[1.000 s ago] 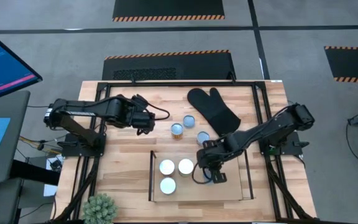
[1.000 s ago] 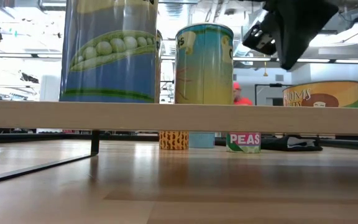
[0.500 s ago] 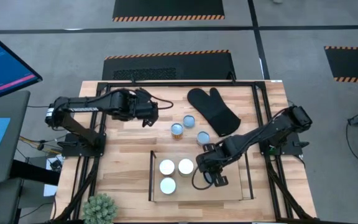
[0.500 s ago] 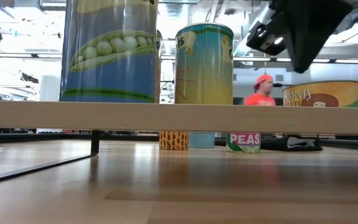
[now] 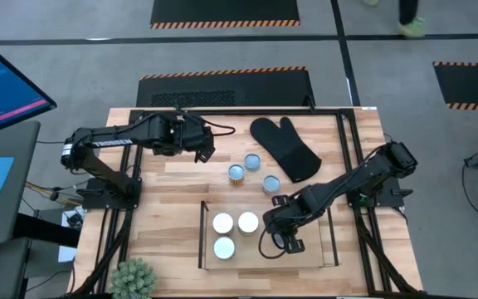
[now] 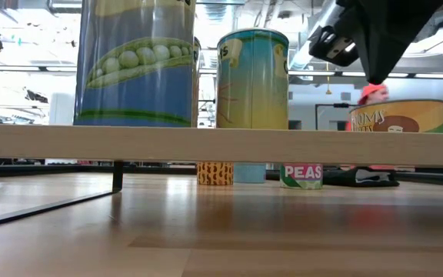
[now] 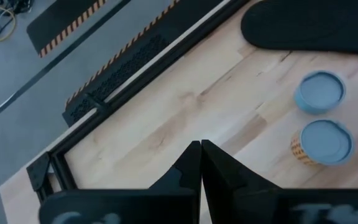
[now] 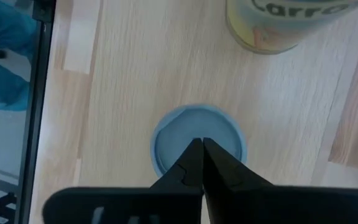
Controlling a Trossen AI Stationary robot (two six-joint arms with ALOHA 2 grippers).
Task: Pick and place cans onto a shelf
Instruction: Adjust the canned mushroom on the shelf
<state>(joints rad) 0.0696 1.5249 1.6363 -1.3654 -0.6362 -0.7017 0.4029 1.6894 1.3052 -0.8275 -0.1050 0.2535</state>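
Note:
The shelf (image 5: 202, 234) stands at the table's near middle, with a thin black wire frame and a light wood base (image 5: 309, 257). Three white-topped cans (image 5: 223, 223) (image 5: 248, 222) (image 5: 224, 247) stand on it. A blue-grey-topped can (image 8: 166, 146) stands there too, under my right gripper (image 5: 282, 239). That gripper is shut and hangs just above this can (image 6: 398, 115), clear of it. Three loose cans (image 5: 253, 161) (image 5: 236, 174) (image 5: 271, 183) stand on the table. My left gripper (image 5: 206, 147) is shut and empty, left of them.
A black oven mitt (image 5: 285, 148) lies at the far middle, beside the loose cans. A black outer frame (image 5: 222, 112) runs around the table. A small plant (image 5: 134, 278) stands at the near left corner. A person in red passes in the room behind (image 6: 371, 94).
My left gripper has gone toward the table's far edge and a little toward the right. My right gripper has shifted a little toward the near edge above the shelf. The cans have stayed in place.

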